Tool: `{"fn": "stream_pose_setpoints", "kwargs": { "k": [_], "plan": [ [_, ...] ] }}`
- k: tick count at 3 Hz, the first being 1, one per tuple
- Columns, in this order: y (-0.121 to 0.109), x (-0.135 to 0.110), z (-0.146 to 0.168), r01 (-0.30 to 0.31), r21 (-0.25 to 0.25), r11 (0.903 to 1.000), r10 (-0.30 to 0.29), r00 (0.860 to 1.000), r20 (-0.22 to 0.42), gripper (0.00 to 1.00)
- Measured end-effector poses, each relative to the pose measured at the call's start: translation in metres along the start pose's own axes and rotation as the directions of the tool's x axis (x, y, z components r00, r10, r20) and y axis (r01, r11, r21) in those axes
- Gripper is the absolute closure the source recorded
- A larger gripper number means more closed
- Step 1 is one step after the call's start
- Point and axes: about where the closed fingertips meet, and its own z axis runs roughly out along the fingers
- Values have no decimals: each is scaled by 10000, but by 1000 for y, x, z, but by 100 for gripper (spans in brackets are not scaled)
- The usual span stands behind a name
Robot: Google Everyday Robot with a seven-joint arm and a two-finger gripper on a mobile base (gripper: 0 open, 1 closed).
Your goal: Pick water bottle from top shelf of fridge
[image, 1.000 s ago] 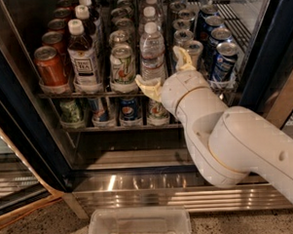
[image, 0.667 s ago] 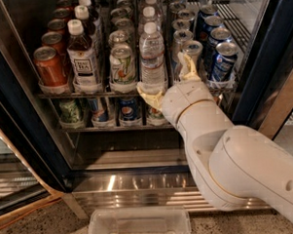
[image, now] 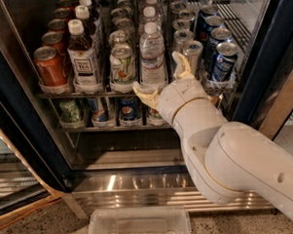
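Observation:
The water bottle (image: 152, 53), clear and ribbed with a white cap, stands at the front of a lane on the top shelf (image: 87, 92) of the fridge (image: 20, 124). More water bottles stand behind it. My gripper (image: 162, 80) is open just in front of the bottle's lower right. One cream finger (image: 143, 95) lies below the bottle's base at the shelf front. The other finger (image: 181, 63) points up beside the bottle's right side. The bottle stands upright on the shelf, not held.
A dark tea bottle (image: 82, 56), an orange can (image: 50, 67) and a green-white can (image: 122, 65) stand left of the water bottle. Silver and blue cans (image: 223, 61) stand to its right. The lower rack (image: 108, 124) holds cans. A clear tray (image: 140, 225) sits below.
The gripper has moved slightly at the same height and stayed at the bottle's base, still open. The forearm has shifted a little behind it. The bottle has not moved.

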Motion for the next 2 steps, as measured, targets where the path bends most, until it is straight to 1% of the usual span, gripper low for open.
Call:
{"fn": "stream_pose_setpoints", "kwargs": {
  "k": [1, 2],
  "plan": [
    [5, 3, 8, -31, -175, 9998, 31, 10000, -7, 32],
    [6, 9, 20, -40, -213, 9998, 38, 10000, -92, 32]
  ]
}}
